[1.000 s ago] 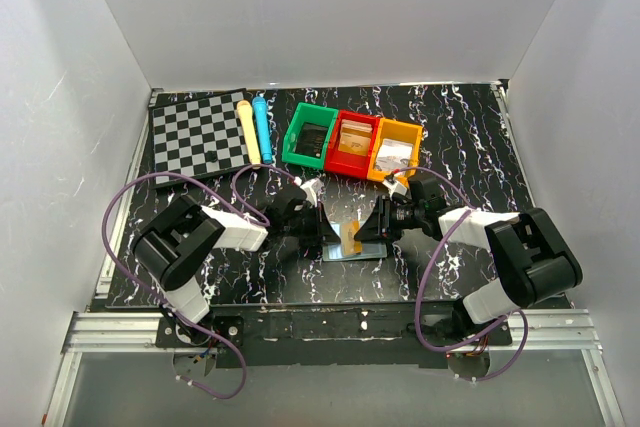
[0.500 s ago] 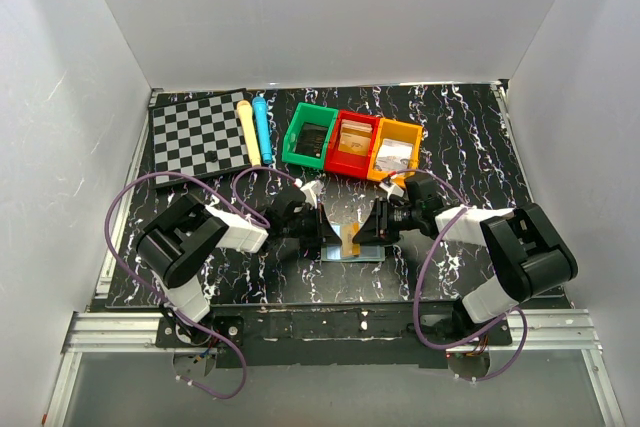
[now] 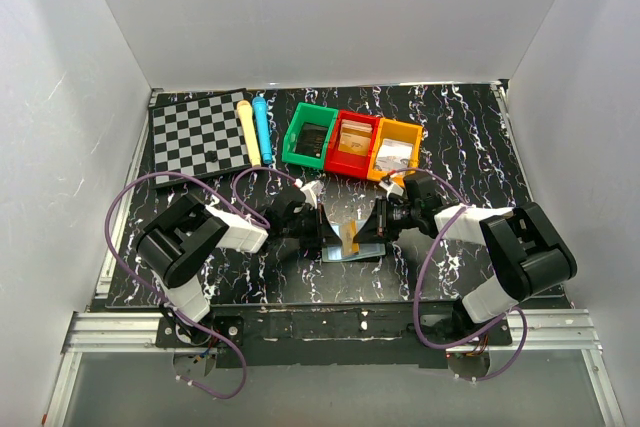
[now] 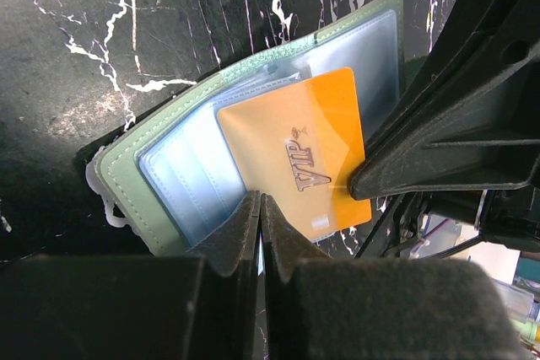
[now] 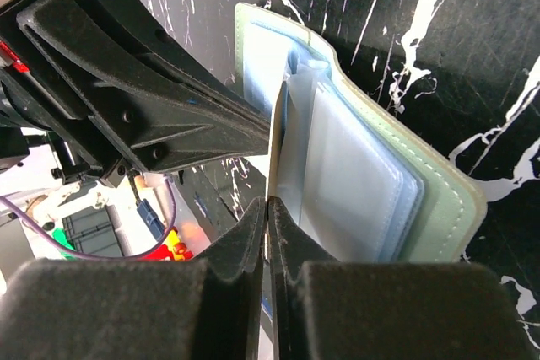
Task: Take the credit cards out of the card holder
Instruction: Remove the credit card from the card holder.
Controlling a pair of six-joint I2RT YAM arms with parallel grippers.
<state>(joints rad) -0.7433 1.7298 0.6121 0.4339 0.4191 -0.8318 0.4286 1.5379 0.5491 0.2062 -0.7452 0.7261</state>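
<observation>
The card holder [image 4: 126, 176] lies open on the black marbled table, pale green outside with clear blue sleeves inside; in the top view the card holder [image 3: 362, 252] sits between both grippers. An orange credit card [image 4: 295, 153] marked VIP sticks halfway out of a sleeve. My left gripper [image 4: 260, 206] is shut on the near edge of a clear sleeve of the holder. My right gripper [image 5: 268, 206] is shut on the card's edge, which I see edge-on. Its fingers [image 4: 439, 149] pinch the card's right side. The holder's sleeves [image 5: 363, 166] fan out behind.
Green [image 3: 308, 134], red [image 3: 352, 140] and orange [image 3: 393, 151] bins stand in a row behind the grippers. A checkerboard [image 3: 198, 133] lies at the back left, with a yellow stick [image 3: 246, 130] and a blue one [image 3: 263, 127] beside it. White walls surround the table.
My right gripper has slid left up to the holder and closed its jaws on the orange card. The left gripper has stayed shut on the holder.
</observation>
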